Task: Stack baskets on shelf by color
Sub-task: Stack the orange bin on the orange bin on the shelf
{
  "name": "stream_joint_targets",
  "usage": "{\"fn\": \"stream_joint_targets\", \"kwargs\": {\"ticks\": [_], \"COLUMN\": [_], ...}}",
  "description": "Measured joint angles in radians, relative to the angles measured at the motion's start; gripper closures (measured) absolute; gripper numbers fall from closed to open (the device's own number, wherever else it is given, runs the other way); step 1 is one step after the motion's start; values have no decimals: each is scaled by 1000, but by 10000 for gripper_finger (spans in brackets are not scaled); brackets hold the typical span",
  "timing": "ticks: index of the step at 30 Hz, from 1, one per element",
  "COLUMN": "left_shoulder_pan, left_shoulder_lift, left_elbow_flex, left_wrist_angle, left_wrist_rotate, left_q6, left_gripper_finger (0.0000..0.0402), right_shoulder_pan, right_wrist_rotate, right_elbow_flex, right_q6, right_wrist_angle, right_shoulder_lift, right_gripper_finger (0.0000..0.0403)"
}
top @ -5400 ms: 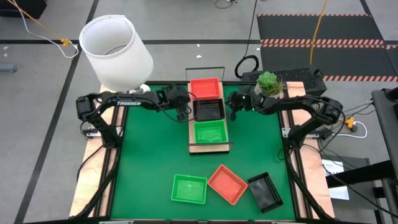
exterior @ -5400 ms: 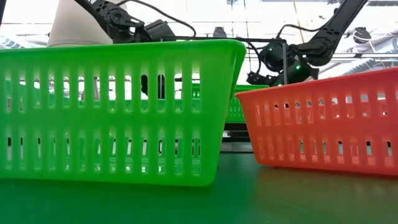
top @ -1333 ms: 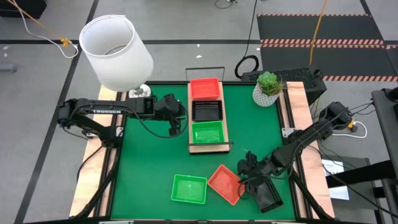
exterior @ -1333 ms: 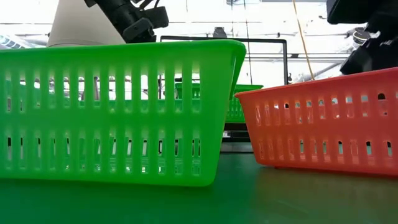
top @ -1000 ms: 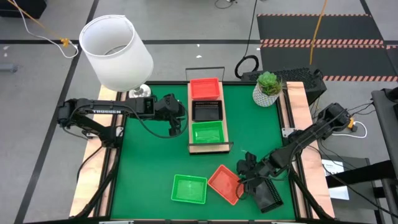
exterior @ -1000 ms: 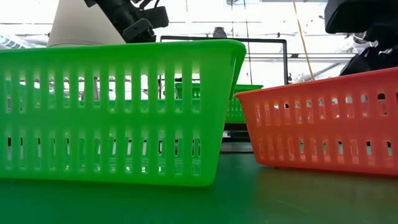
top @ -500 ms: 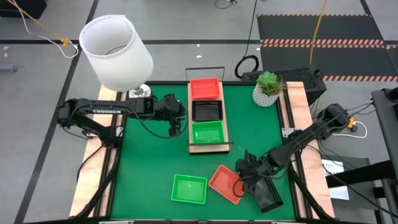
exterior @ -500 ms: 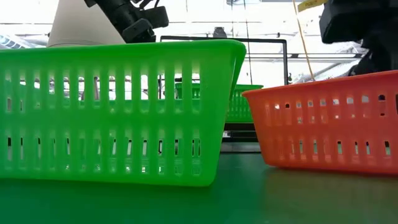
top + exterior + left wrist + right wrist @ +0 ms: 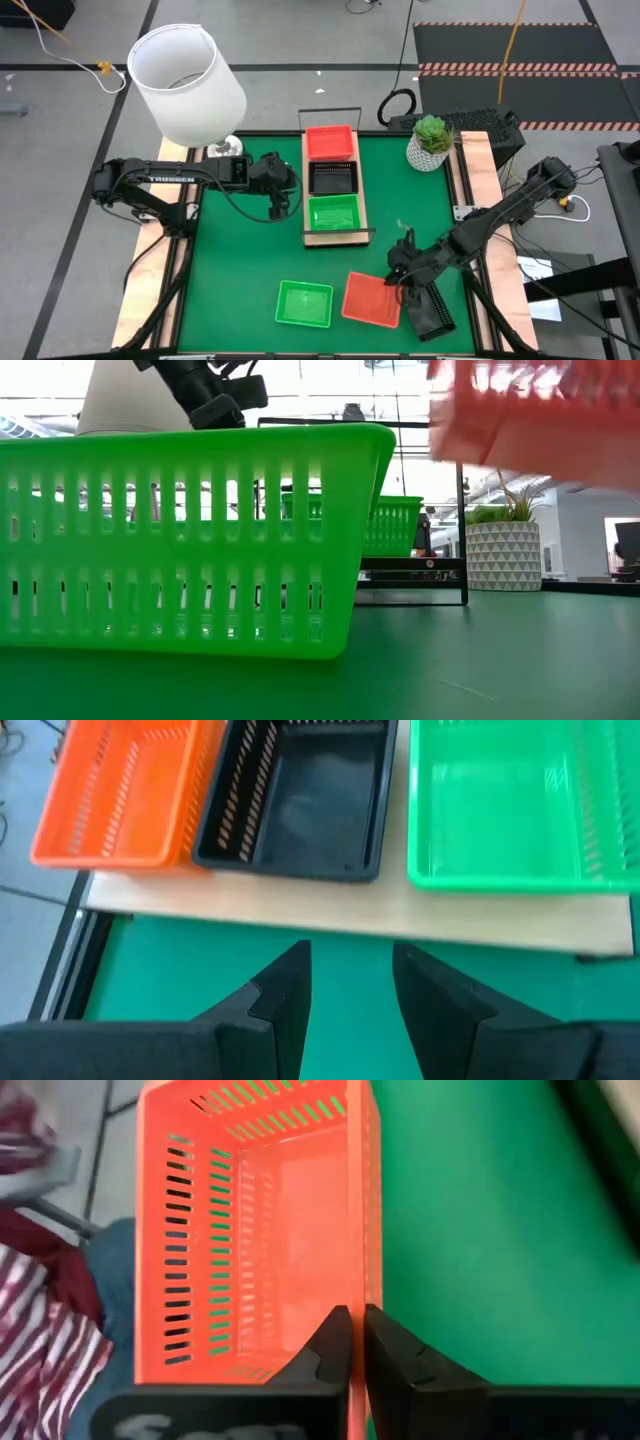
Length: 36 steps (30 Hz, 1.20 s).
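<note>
A: The orange-red basket (image 9: 371, 299) is held by the right gripper (image 9: 402, 280), jaws clamped on its side wall. In the low view it is seen raised clear of the tabletop (image 9: 240, 260), blurred at the upper edge.

B: And on the shelf (image 9: 334, 237)? Three stacks are seen in a row: orange-red (image 9: 331, 141) at the far end, black (image 9: 335, 177) in the middle, green (image 9: 337, 213) nearest.

A: Correct. A loose green basket (image 9: 304, 303) is left flat on the green mat, just beside the lifted one. A black basket (image 9: 430, 308) is found on the other side, partly hidden under the right arm.

B: The left gripper (image 9: 348, 995) is held above the mat beside the shelf, level with the black stack, jaws apart, nothing between them.

A: A white lamp shade (image 9: 187, 84) is noted at the far left corner, a potted plant (image 9: 430, 141) at the far right. A striped garment is glimpsed beyond the table edge in the right wrist view.
</note>
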Motion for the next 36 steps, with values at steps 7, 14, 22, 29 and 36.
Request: {"fn": "stream_joint_targets", "kwargs": {"ticks": [7, 14, 22, 29, 36], "left_shoulder_pan": [0, -1, -2, -4, -4], "left_shoulder_lift": [-29, -60, -67, -67, -67], "left_elbow_flex": [-2, 0, -1, -1, -1], "left_wrist_angle": [-115, -100, -112, -112, -111], "left_wrist_rotate": [0, 0, 0, 1, 1], "left_q6": [15, 5, -14, -14, -33], "left_gripper_finger": [256, 256, 256, 256, 256], "right_shoulder_pan": [-42, -193, -445, -716, -963], "right_wrist_rotate": [99, 152, 148, 44, -68], "right_elbow_flex": [199, 482, 646, 660, 660], "right_q6": [-168, -450, -862, -1190, -1412], "right_wrist_angle": [-237, -456, -472, -418, -270], "right_shoulder_lift": [-84, -88, -88, -49, 65], "right_gripper_finger": [395, 395, 395, 395, 395]}}
